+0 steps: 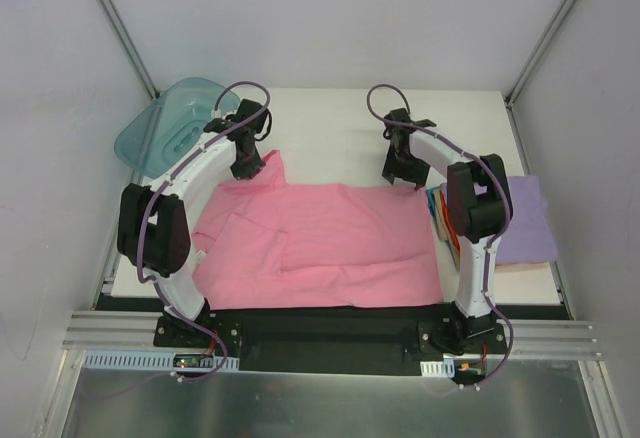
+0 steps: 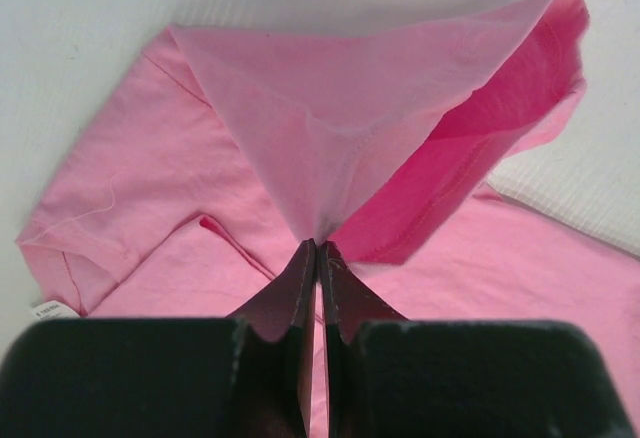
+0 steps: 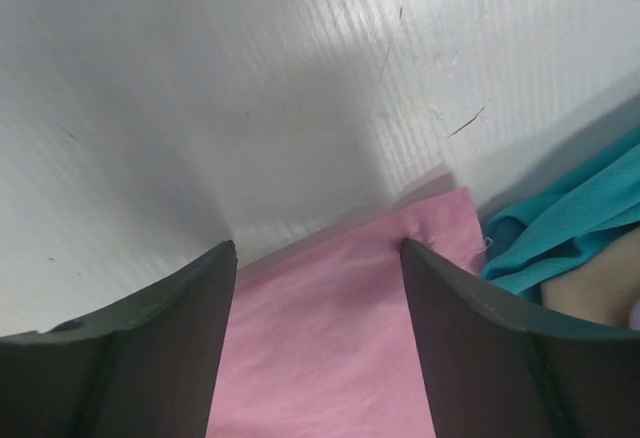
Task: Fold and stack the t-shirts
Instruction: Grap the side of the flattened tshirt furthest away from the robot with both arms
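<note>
Looking from the top camera, you see the pink t-shirt (image 1: 330,243) spread along the worktop's (image 1: 330,123) near edge, the folded stack (image 1: 525,220) at its right edge and a tub (image 1: 165,133) at the far-left corner.

Only your left wrist view shows the left gripper (image 2: 317,248) pinched tight on a raised fold of the pink t-shirt.

Your right wrist view shows the right gripper (image 3: 318,248) with jaws wide apart over the shirt's corner, holding nothing, beside a teal t-shirt (image 3: 570,223).
</note>
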